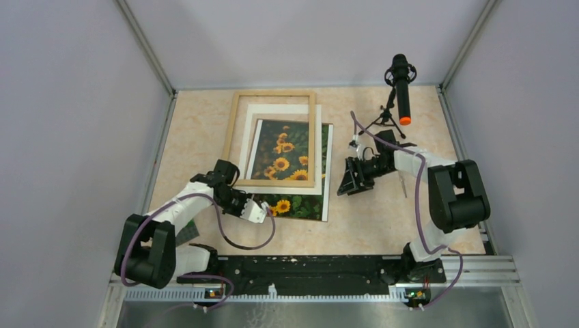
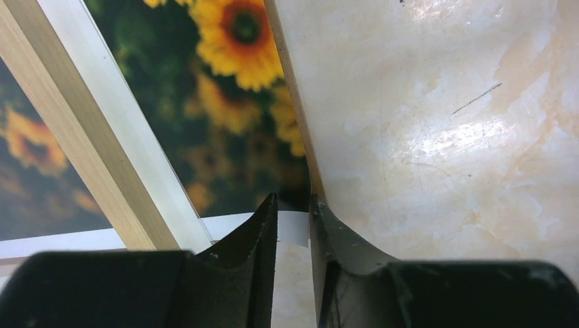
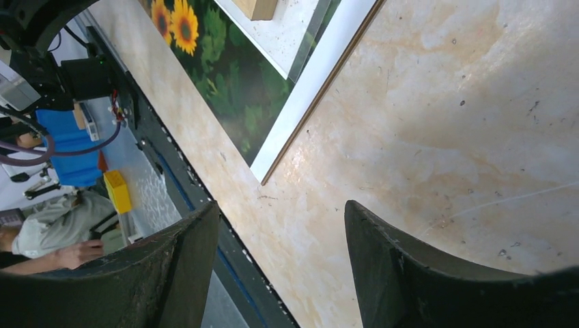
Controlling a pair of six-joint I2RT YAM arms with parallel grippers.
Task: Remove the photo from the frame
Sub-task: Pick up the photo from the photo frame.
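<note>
Left wrist view shows the left jaws almost pressed together, with just a thin gap. The white near-left corner of the photo (image 2: pixel 225 102) sits in that gap. I cannot tell if they pinch it or only sit over it.

The photo lies flat on a thin brown board on the bench (image 2: pixel 444 171). The frame (image 2: pixel 78 137) lies on top of it, a bit crooked. The photo pokes out from under the frame on the near side and the right side.

Here is what could go wrong. If the left jaws pull now, the frame's weight could hold the photo back, and the thin corner could bend or tear. The frame could also slide along with the photo, so the two would not come apart. The jaws could slip off, because the edge is so thin and flat.

Inside the wooden frame you can see a white card (image 1: pixel 280 111) and the far part of the photo.

The right jaws are spread wide and hold nothing. They hang over bare bench, just right of the photo's near-right corner. Nothing is pressing the frame down, so I think it is free to move.
</note>
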